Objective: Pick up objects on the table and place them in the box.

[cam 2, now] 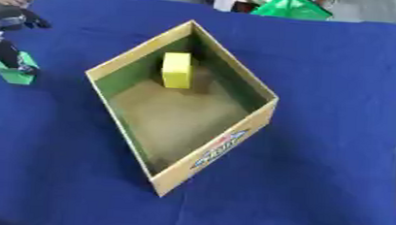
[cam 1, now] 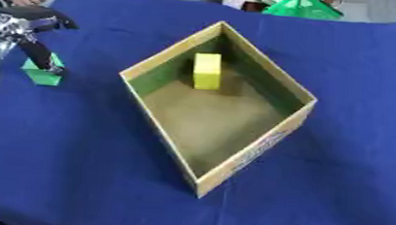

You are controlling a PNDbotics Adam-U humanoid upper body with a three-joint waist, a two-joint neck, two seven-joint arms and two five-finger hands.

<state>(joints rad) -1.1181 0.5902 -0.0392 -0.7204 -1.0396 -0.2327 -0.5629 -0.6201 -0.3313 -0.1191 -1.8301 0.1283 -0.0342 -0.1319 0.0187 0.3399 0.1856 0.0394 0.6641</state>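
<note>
Blue cloth covered the whole desk (cam 1: 339, 83) beneath my head camera, and at its far edge I could see a green, cone-like thing (cam 1: 302, 7) lying beyond the work area. Near the middle sat the open cardboard box (cam 1: 252, 152), turned so that one corner pointed toward me, with a printed label on its near right wall. Inside it, a yellow block (cam 1: 207, 71) stood upright on the floor of the box, close to the far corner and just beside the far left wall.

At the left edge of the desk, well apart from the box, lay a green block (cam 1: 42, 75). My left hand (cam 1: 31, 40) came in from the upper left and reached down onto it; dark fingers (cam 1: 39, 56) touched the top of the block, and they looked to be closing around it, though I could not tell for certain whether they had grasped it. The block was resting on the cloth.

Part of my right arm appeared at the right edge of one view.
</note>
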